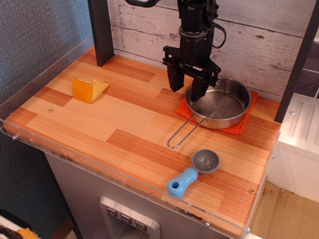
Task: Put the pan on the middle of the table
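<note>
The shiny steel pan sits on an orange woven cloth at the back right of the wooden table. Its wire-loop handle points toward the front left. My black gripper is open and hangs over the pan's left rim. One finger is inside the rim and the other is outside, to the left. It holds nothing.
A yellow cheese wedge lies at the left. A small grey scoop with a blue handle lies near the front edge. A dark post stands at the back left. A clear acrylic rim borders the table.
</note>
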{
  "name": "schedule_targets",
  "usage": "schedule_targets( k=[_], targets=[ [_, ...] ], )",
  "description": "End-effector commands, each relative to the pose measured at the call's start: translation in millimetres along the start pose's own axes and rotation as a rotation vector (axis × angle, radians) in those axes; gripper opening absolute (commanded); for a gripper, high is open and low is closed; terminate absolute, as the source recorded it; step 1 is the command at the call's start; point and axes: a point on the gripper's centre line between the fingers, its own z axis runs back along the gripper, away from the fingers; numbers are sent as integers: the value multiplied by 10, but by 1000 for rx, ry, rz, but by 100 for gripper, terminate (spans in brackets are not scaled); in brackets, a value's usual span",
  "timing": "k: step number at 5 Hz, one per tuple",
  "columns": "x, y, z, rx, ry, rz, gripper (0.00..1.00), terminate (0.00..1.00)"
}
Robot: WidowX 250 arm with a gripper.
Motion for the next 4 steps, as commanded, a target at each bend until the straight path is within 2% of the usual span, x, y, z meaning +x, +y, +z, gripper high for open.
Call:
schedule_targets(
  k=[1, 2, 4],
  targets=[
    [36, -70, 88, 8, -63, -5, 0, 0],
    [37, -93, 112, 1, -77, 1, 0, 0],
    [-88, -29, 524, -99, -163, 44, 0, 0]
  ],
)
